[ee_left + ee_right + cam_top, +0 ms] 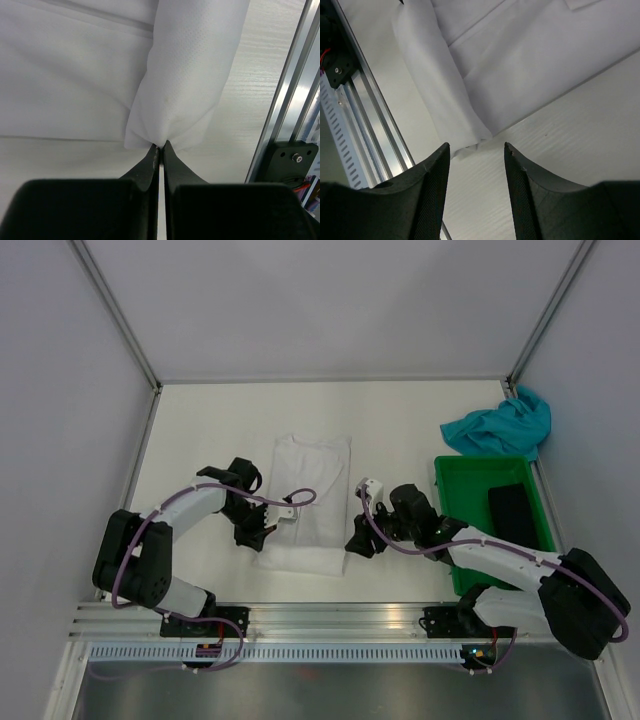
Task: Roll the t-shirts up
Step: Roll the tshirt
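Because both wrists cover their own fingertips in the top view, finger opening cannot be read there. The white t-shirt [305, 502] lies flat and folded narrow at mid-table [400, 420], long axis running away from the bases. The left arm bends in from the left, with the left gripper [260, 538] at the shirt's near-left edge. The right arm reaches in low from the right, with the right gripper [354, 544] just beside the near-right edge. The teal-blue t-shirt [500, 427] sits crumpled at the far right, touching the far rim of the green crate [445, 500]. A dark object [512, 515] lies inside the crate and cannot be identified. In the left wrist view, the left gripper [159, 149] has its fingers pressed together with almost no gap, pinching the end of a rolled fold of the white shirt [185, 75]. The roll's far end is cut off at the top, and a metal rail [290, 100] runs along the right. In the right wrist view, the right gripper [476, 165] has its fingers spread apart, holding nothing, over bare table. The corner of the rolled hem [465, 130] is just ahead of the gap between the fingers. Whether the fingertips touch the table cannot be told.
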